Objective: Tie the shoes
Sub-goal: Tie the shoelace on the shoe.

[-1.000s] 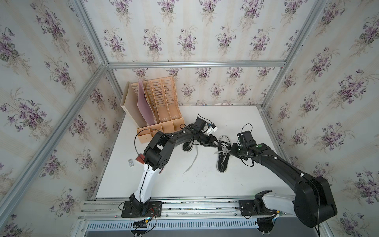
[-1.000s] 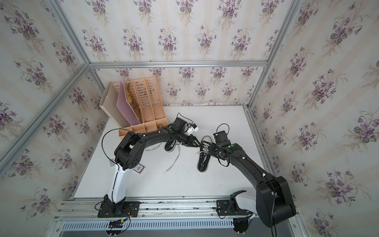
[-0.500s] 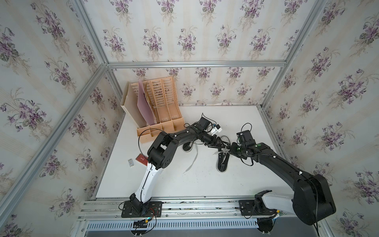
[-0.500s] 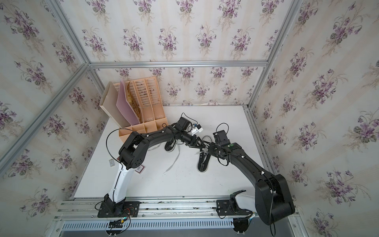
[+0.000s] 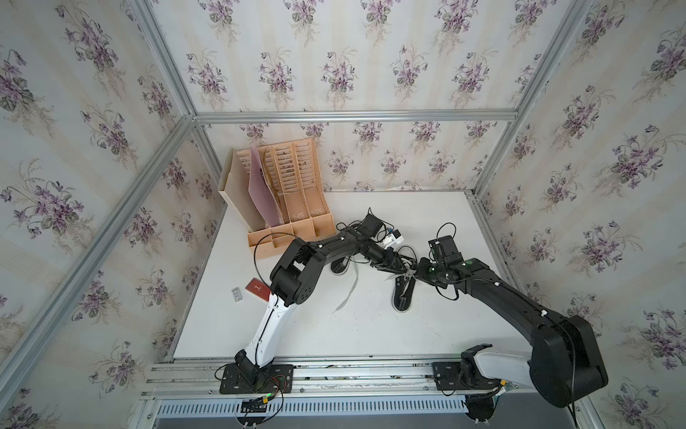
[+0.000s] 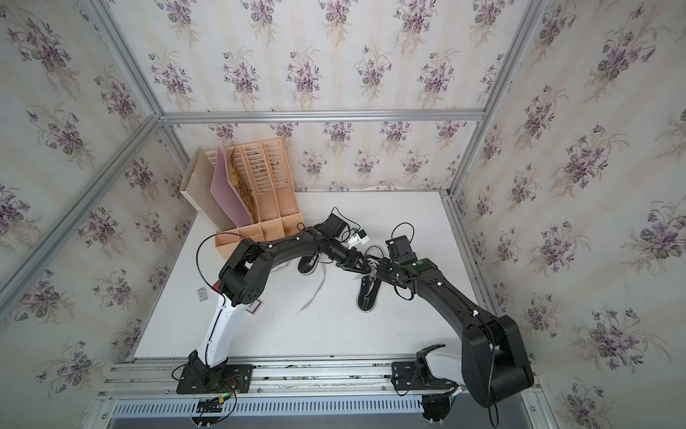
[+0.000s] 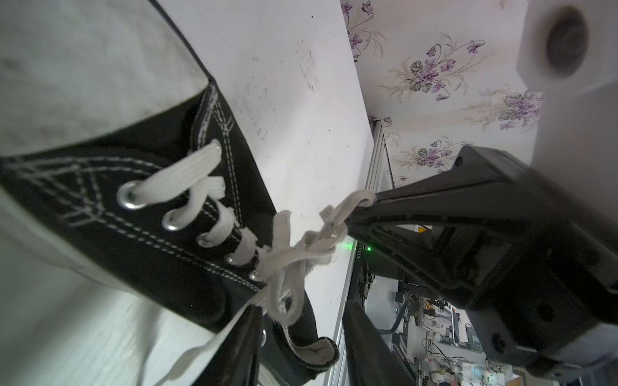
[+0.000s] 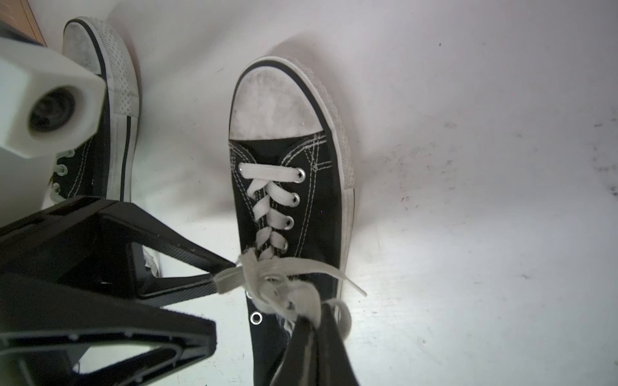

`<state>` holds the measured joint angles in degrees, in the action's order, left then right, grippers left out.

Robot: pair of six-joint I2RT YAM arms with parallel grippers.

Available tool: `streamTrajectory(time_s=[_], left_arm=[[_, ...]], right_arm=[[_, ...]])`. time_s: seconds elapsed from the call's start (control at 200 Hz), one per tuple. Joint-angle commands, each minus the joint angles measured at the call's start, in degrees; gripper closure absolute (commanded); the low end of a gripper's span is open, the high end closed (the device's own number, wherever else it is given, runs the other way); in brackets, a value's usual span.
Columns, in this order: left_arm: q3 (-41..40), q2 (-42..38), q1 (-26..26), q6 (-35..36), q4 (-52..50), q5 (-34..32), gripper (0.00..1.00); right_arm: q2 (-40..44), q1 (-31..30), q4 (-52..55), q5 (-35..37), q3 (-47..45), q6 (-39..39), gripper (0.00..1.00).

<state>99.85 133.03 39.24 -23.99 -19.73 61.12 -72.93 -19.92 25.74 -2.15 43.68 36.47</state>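
Meanwhile, the nearer shoe (image 5: 404, 293) lay on the table (image 5: 371, 334), well apart from the orange file rack (image 5: 293, 208). The farther shoe (image 5: 339, 265) sat close to that rack, partly under the left arm (image 5: 334, 249). The right gripper (image 8: 311, 331) had its fingers pressed together, pinching the nearer shoe's laces (image 8: 284, 267). The left gripper (image 8: 219, 305) stood spread, one fingertip (image 8: 224, 275) touching a lace loop.
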Motion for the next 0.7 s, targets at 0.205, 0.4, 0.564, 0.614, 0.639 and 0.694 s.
streamTrajectory(time_s=[0.205, 0.4, 0.564, 0.614, 0.639, 0.694], left_arm=[[2.46, 1.66, 0.62, -0.54, 0.87, 0.34, 0.69], [1.16, -0.06, 0.59, 0.58, 0.26, -1.03, 0.91], [-2.74, -2.77, -0.34, 0.97, 0.49, -3.08, 0.99], [-4.08, -3.49, -0.86, 0.77, 1.08, -3.35, 1.00], [-4.72, -3.81, -1.16, 0.80, 1.24, -3.51, 1.00], [-5.59, -4.09, -1.57, 0.85, 1.53, -3.50, 1.00]], right_arm=[[0.06, -0.06, -0.42, 0.31, 0.18, 0.20, 1.00], [0.22, 0.45, 0.51, 1.39, 0.51, -0.23, 1.00], [0.50, 2.83, 2.48, 2.11, 0.62, -1.35, 1.00], [0.42, 3.24, 3.12, 2.39, 0.62, -1.65, 1.00], [0.34, 3.50, 3.41, 2.50, 0.54, -1.79, 1.00], [0.03, 3.91, 4.17, 3.06, 0.53, -1.97, 1.00]])
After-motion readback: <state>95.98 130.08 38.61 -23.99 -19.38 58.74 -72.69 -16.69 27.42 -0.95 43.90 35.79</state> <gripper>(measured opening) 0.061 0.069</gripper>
